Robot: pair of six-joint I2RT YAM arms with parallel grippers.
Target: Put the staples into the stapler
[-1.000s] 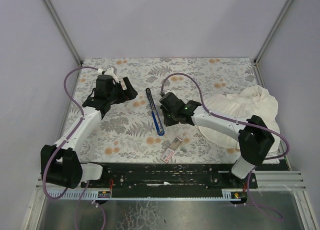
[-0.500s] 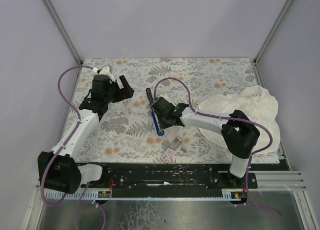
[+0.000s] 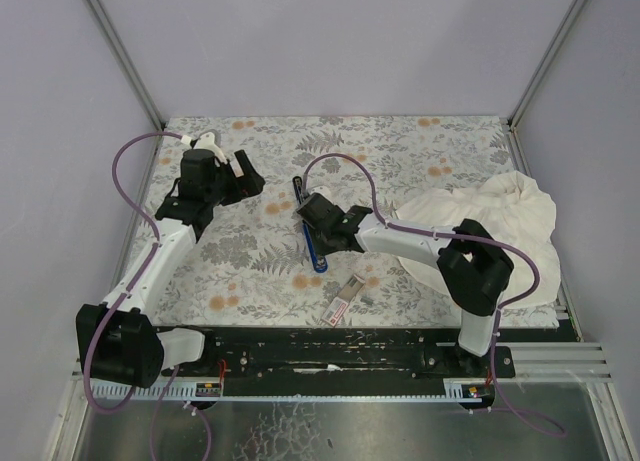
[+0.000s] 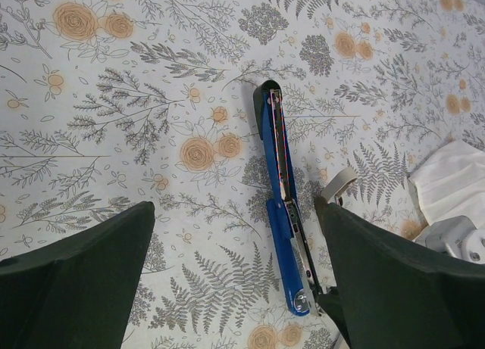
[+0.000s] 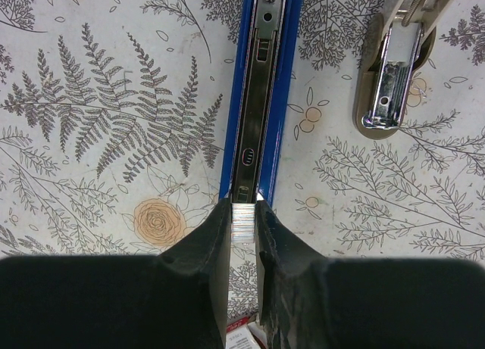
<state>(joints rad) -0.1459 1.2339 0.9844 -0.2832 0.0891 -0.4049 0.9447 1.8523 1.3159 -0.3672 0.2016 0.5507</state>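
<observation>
- Stapler point(image 4: 282, 175): lies swung open and flat near the middle of the table point(image 3: 250, 271), its blue arm turned up so that the bare metal magazine channel faces the cameras.
- Right pincer point(image 5: 243, 205): a second ago it stood just to the right of the stapler. It has since slid leftward and now sits directly over the blue arm. Its jaws are nearly closed, pinching a short silvery stick of staples point(image 5: 244, 220). The front end of the stick meets the near end of the channel and lines up with it.
- Left pincer point(image 3: 247, 177): has drawn back a little toward the far left corner and spread slightly wider. It stands wide open, holds nothing, and hovers well apart from the stapler.
- Staple box point(image 3: 343, 299): white with a pink-red label, it rests near the front edge of the table, apart from the stapler and untouched.
- Grey piece with a chrome plate point(image 5: 390, 84): lies just beside the channel, not touching it; what it is cannot be told.
- Meaning for the task: the approach appears complete and insertion is about to begin. The stick looks aligned but not yet seated. The next move calls for a straight, level slide along the channel. A small sideways offset could ride the stick onto the blue rim, and the unheld stapler could be pushed along the table.
</observation>
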